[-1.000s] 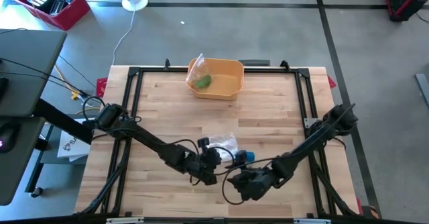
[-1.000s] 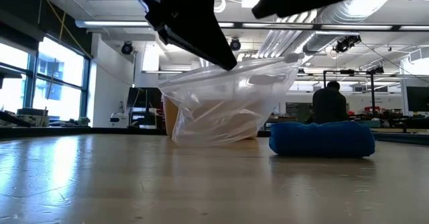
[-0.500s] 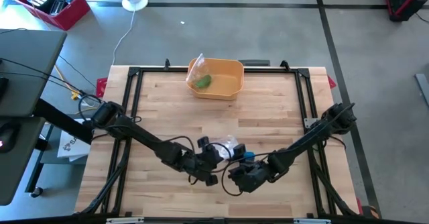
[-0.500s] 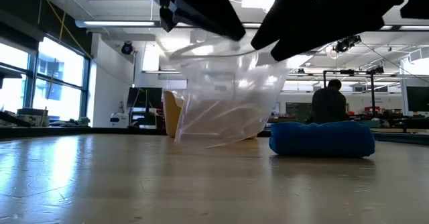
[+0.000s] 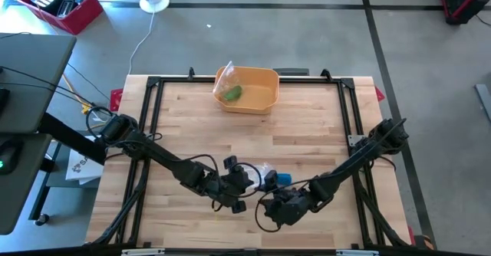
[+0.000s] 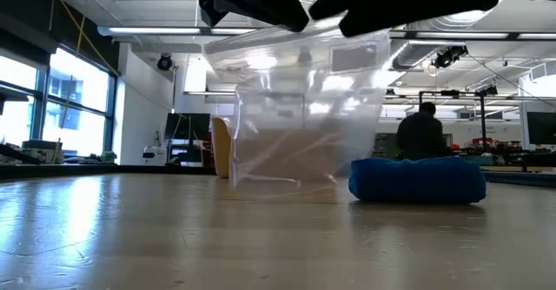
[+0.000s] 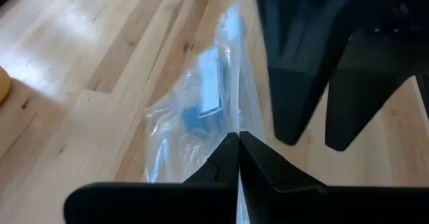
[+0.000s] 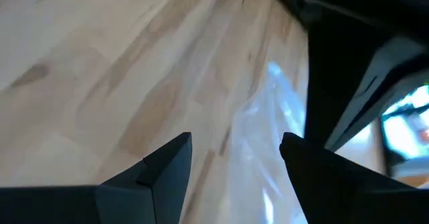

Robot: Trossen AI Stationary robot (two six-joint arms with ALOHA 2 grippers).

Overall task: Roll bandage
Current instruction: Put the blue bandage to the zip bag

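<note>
A clear plastic bag [image 6: 295,108] hangs from my left gripper [image 5: 244,181], which is shut on its top; the bag's bottom [image 6: 278,179] rests on the table. A blue bandage roll [image 6: 417,179] lies on the table beside the bag, toward the right edge; it also shows in the high view [image 5: 282,178]. My right gripper [image 5: 270,202] is open, just near of the bag, and in its wrist view [image 8: 234,150] the bag [image 8: 271,110] lies ahead of the fingers. I cannot tell whether it touches the bag. My left gripper pinches the bag's top edge [image 7: 236,127] between its two shut fingers, coming from above. The bag hangs below the fingers, nearly upright and drawn tall, its bottom on the table. One layer or several, I cannot tell.
An orange bowl [image 5: 265,95] with a green thing [image 5: 232,93] and a clear wrapper stands at the table's far edge. A black frame [image 5: 349,110] runs round the tabletop. A person [image 6: 421,134] sits in the room beyond the table.
My left gripper has risen with the bag's top. The bag, slumped and slanted before, now hangs taller and nearly upright, with its bottom still on the table. My right gripper has stayed about where it was. The blue roll has stayed put.
</note>
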